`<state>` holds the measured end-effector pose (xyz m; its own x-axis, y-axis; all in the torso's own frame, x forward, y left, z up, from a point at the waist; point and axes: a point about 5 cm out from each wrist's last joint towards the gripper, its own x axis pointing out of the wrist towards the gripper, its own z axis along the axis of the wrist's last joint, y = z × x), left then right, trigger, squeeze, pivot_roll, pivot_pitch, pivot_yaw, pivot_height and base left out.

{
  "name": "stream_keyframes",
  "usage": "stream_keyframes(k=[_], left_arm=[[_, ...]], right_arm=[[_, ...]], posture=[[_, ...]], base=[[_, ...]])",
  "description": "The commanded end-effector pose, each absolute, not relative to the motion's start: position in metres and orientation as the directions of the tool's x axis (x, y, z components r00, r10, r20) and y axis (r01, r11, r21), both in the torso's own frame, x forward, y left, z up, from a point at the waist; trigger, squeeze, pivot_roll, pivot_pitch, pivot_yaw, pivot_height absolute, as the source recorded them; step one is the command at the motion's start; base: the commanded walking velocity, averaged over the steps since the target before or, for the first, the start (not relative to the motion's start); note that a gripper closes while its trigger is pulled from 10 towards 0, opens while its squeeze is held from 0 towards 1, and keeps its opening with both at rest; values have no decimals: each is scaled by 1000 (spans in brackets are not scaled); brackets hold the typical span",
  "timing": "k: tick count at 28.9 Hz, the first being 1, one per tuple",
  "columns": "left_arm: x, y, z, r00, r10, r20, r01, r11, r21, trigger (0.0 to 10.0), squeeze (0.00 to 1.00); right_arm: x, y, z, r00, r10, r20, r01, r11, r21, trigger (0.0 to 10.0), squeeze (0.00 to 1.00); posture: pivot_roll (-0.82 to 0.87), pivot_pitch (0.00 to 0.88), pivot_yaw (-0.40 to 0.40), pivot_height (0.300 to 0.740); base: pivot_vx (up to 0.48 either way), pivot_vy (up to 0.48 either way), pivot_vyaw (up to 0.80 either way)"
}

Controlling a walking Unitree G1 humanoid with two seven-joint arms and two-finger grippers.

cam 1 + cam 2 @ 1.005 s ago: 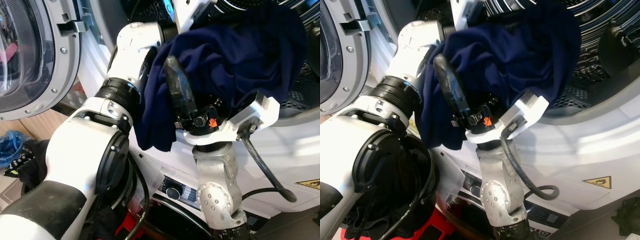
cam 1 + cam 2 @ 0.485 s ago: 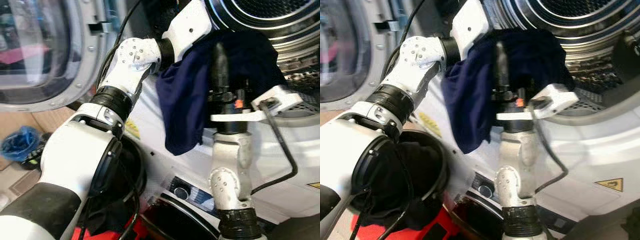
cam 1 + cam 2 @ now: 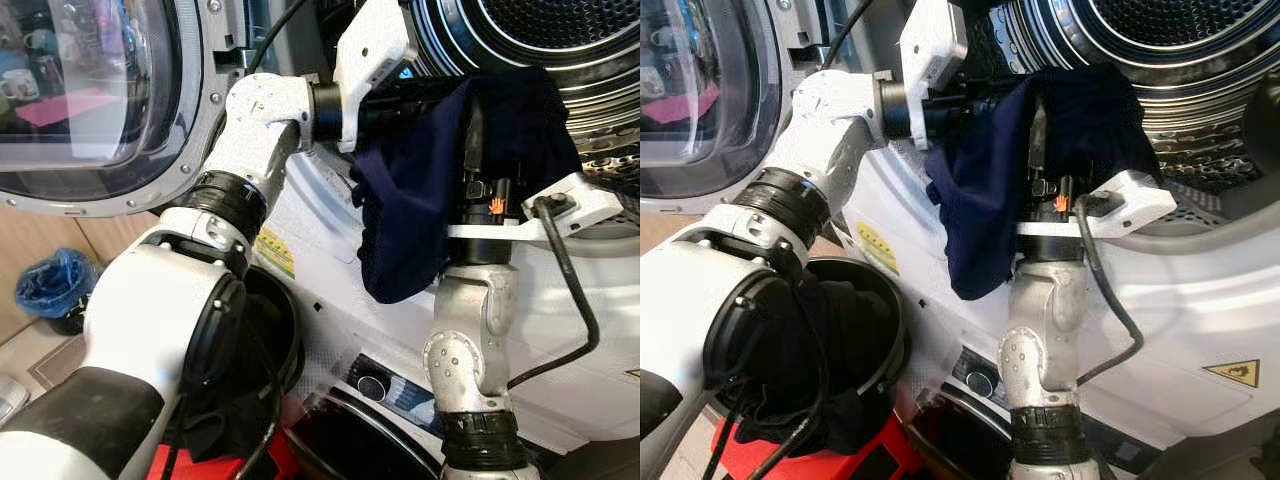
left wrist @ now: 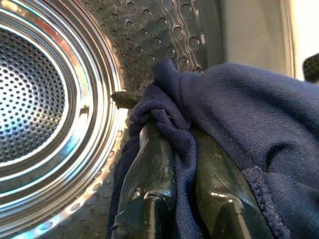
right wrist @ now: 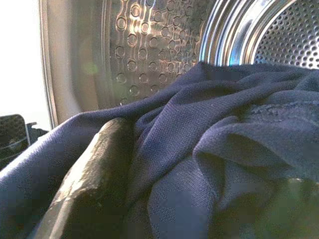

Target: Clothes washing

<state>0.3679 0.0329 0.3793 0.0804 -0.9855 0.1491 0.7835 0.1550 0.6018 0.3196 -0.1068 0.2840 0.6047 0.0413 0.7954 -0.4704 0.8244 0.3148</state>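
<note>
A navy garment hangs bunched over the lower lip of the washing machine's steel drum, its tail drooping down the white front. My left gripper reaches in from the left at the drum's mouth, shut with a fold of the cloth pinched between its black fingers. My right gripper stands upright below the opening. The cloth is draped over it and bundled between its fingers; one finger pokes up through the folds.
The round glass door stands open at the left. A black hamper with dark clothes sits below my left arm, above something red. A blue bag lies on the floor. A second machine's knob is underneath.
The camera has shifted. The right gripper's finger has turned from tilted to upright, and the garment is more gathered against the drum's mouth. Both grippers still grip it.
</note>
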Motion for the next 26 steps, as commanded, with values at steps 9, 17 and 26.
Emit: stream_keyframes(k=[9, 17, 26], left_arm=[[357, 20, 359, -83, -997, 4, 784, -63, 618, 10000, 0], [358, 18, 366, -35, -998, 43, 754, 2, 657, 10000, 0], [355, 18, 367, -69, -996, 54, 751, -16, 660, 10000, 0]], right_arm=[[354, -150, 282, 725, -244, 644, -203, 818, 538, 10000, 0], [367, -162, 301, 705, -343, 621, -99, 819, 565, 10000, 0], [367, -166, 313, 668, -367, 647, -54, 844, 534, 10000, 0]], posture=[[69, 99, 12, 740], [72, 101, 6, 740], [65, 110, 2, 740]], base=[[0, 0, 0], [0, 0, 0], [0, 0, 0]])
